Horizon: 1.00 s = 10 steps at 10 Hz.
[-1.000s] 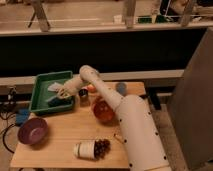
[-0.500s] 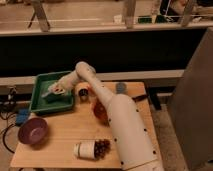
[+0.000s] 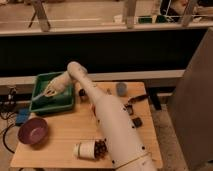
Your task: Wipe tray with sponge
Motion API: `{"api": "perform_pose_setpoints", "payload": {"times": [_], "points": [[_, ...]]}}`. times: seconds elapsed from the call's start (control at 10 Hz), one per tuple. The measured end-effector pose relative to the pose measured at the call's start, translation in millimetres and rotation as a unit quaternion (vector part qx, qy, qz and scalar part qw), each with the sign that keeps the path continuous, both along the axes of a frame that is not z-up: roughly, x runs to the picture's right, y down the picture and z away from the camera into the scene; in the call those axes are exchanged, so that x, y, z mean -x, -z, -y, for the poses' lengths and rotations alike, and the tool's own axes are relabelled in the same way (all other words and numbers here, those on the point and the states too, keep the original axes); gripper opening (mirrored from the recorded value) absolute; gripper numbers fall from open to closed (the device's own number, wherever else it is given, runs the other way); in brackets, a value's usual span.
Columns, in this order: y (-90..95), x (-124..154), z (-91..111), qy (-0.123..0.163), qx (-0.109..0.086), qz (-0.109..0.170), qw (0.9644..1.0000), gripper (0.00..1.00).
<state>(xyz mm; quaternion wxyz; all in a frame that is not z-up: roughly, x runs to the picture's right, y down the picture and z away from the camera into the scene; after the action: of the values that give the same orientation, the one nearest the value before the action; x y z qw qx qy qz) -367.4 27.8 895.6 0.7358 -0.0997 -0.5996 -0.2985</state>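
Tray [image 3: 45, 102], green with a raised rim, sits at the back left corner of the light wooden table [image 3: 60, 135]. The white arm [image 3: 107, 120] reaches across from the near right, and its gripper [image 3: 50, 91] hangs low inside the tray; its jaws are shut, and I cannot pick out the sponge. A purple bowl [image 3: 33, 131] rests front left. Behind the table runs a long dark counter [image 3: 110, 50] under a pale rail. No writing is readable anywhere.
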Motion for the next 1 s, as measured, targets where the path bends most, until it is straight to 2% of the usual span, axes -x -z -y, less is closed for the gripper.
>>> {"api": "perform_pose_setpoints", "payload": {"times": [0.2, 0.4, 0.9, 1.0], "points": [[18.7, 2, -21, 0.021, 0.006, 0.005, 0.9998, 0.00], [24.2, -13, -30, 0.028, 0.008, -0.008, 0.9995, 0.00], [18.7, -64, -38, 0.017, 0.015, -0.056, 0.9982, 0.00], [15.5, -71, -40, 0.013, 0.018, -0.057, 0.9981, 0.00]]}}
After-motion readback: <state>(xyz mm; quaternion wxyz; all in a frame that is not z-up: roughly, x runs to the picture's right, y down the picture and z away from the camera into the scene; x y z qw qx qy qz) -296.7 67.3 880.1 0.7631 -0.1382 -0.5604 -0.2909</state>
